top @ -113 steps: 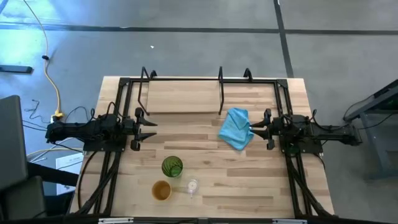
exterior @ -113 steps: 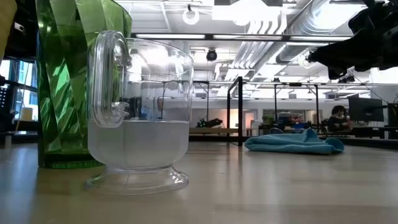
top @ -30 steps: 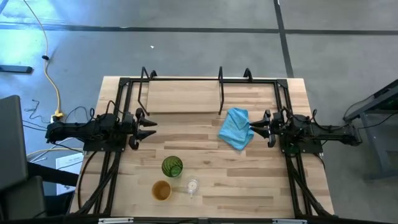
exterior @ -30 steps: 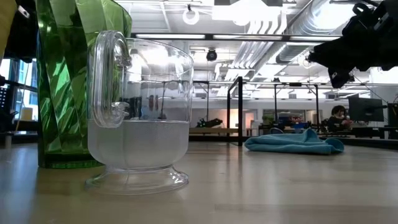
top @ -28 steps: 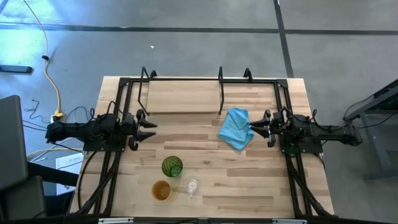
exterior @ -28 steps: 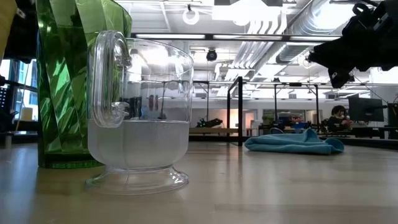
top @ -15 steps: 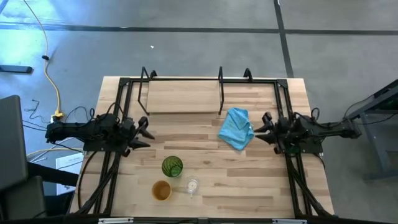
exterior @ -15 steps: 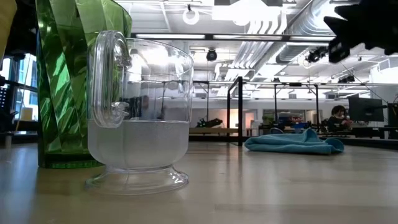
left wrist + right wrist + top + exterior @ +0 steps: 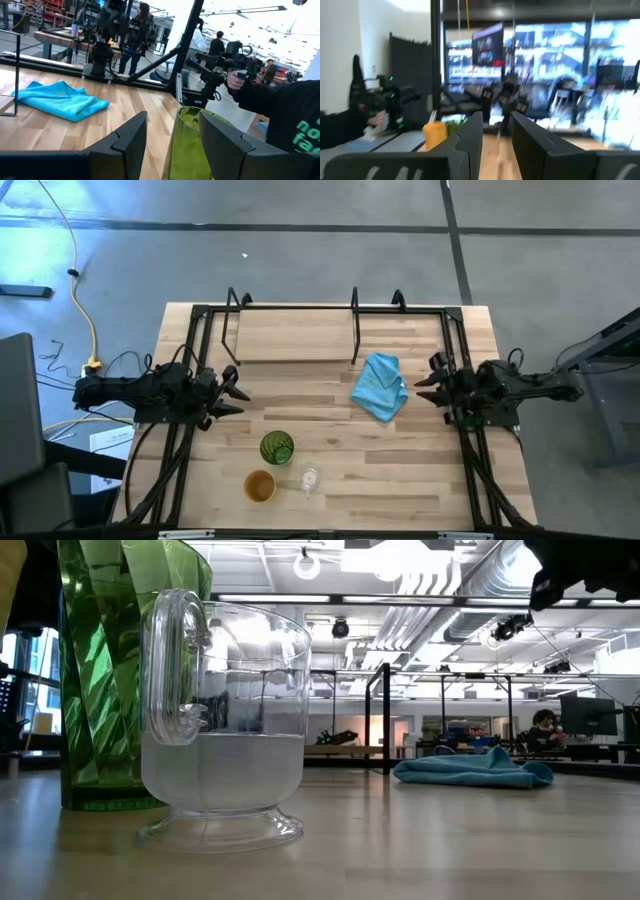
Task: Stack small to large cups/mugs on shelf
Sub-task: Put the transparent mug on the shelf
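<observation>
Cups stand together near the table's (image 9: pixel 420 480) front edge, left of its middle: the green cup (image 9: pixel 277 448) is farthest from that edge, the orange cup (image 9: pixel 260 486) sits just in front of it toward the front-left corner, and the glass cup (image 9: pixel 309 479) is just beside the orange one on its right. All three are upright and on the tabletop. In the low view the glass cup (image 9: pixel 222 720) fills the near ground with its handle turned to the camera's left, and the green cup (image 9: pixel 105 670) stands right behind it. The shelf (image 9: pixel 295 335) lies along the table's back edge, its board bare between black rods, well apart from the cups. A blue cloth (image 9: pixel 380 386) lies crumpled right of the table's middle, just in front of the shelf's right end. The left gripper (image 9: pixel 232 394) hangs over the left side of the table, between the shelf and the green cup, its fingers (image 9: pixel 125 147) spread apart with nothing between them; its wrist view looks past them at the green cup's rim (image 9: pixel 192 145) close ahead. The right gripper (image 9: pixel 424 389) hangs near the right edge, just beside the cloth, fingers (image 9: pixel 470 142) parted and holding nothing; its wrist view shows the orange cup (image 9: pixel 434 134) far across the table. People stand in the room beyond the table, and one sleeve (image 9: pixel 280 110) with a hand holding a handheld device shows in the left wrist view.
</observation>
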